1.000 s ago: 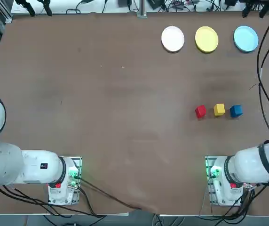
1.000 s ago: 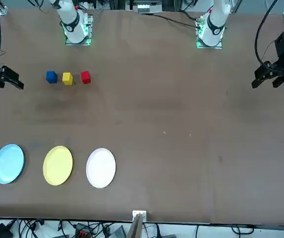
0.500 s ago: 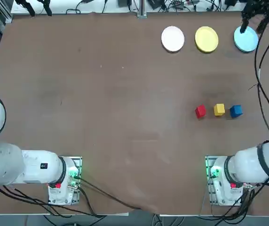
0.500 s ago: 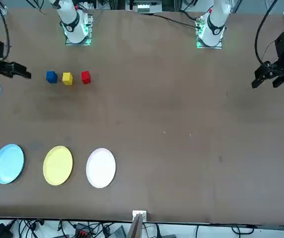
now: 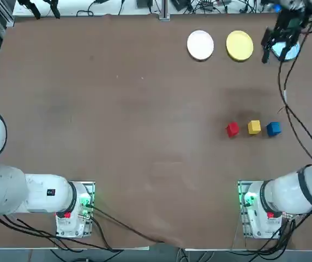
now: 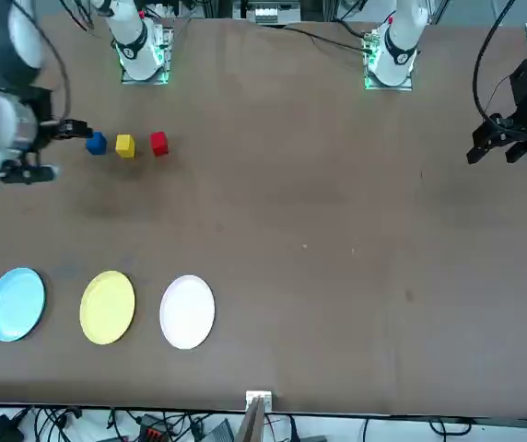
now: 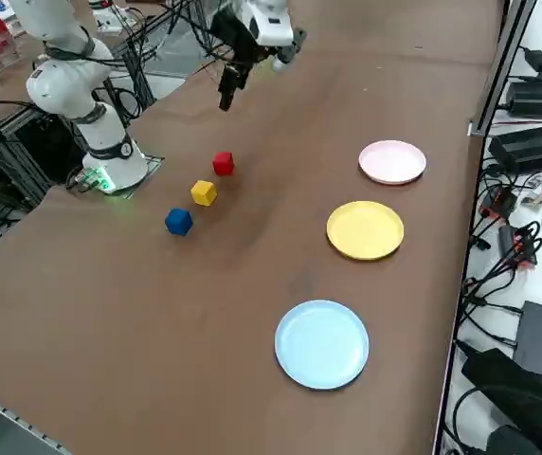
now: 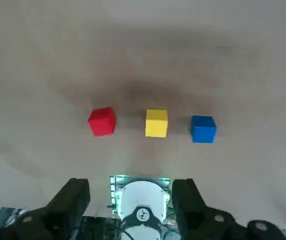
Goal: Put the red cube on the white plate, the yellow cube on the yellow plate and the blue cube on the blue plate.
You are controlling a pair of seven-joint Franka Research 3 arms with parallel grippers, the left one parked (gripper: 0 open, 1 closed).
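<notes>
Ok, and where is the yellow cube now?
In the top view, the yellow cube sits on the table's right half, between the red cube and blue cube.

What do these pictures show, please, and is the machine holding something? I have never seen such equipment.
It is a robot with two arms at a table; the right one works. One picture looks down from overhead, one faces the robot, one looks from its right side, and one comes from the right wrist. A red cube, yellow cube and blue cube lie in a row, apart from white, yellow and blue plates. The right gripper is open above the table, holding nothing.
</notes>
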